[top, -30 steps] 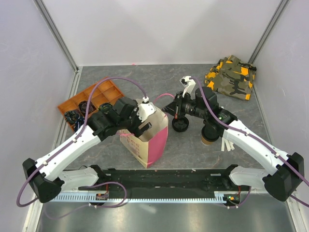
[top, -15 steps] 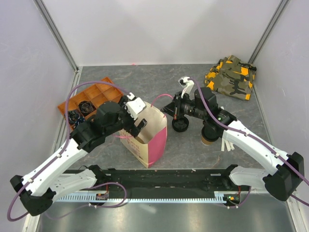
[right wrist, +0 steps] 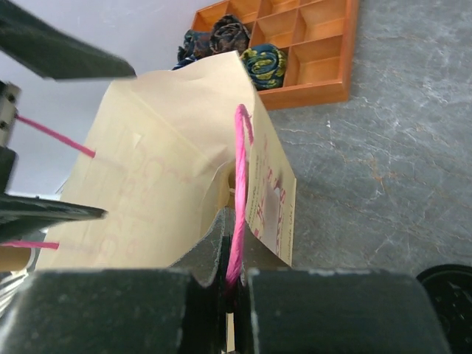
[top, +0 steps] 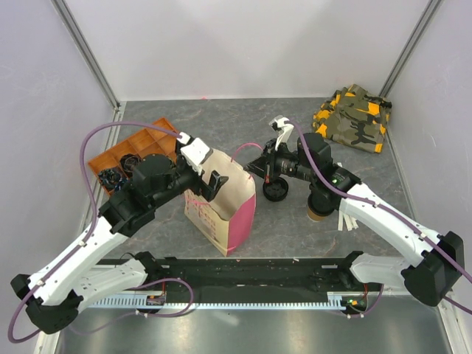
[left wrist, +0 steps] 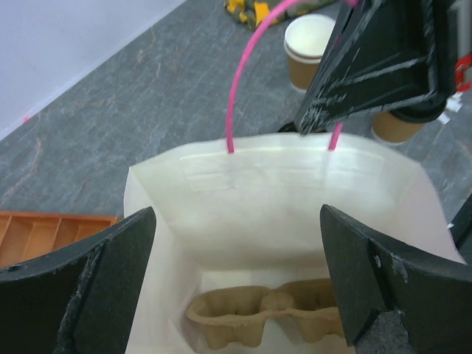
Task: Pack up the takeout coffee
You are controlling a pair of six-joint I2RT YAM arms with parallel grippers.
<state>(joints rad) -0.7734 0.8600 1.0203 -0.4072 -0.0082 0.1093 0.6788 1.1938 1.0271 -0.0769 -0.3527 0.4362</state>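
Tan, black-lidded takeout coffee, partly hidden.

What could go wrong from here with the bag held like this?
The right pincer is shut on only the thin pink handle; a tug may tear it or tip the paper bag. The open left pincer hangs over the bag's mouth and may crumple a wall onto the cup carrier.

My worktop is grey and veined like stone, boxed in by a pale back wall and two lilac-tinted side walls, with slim metal posts in the far corners, under soft, even light.
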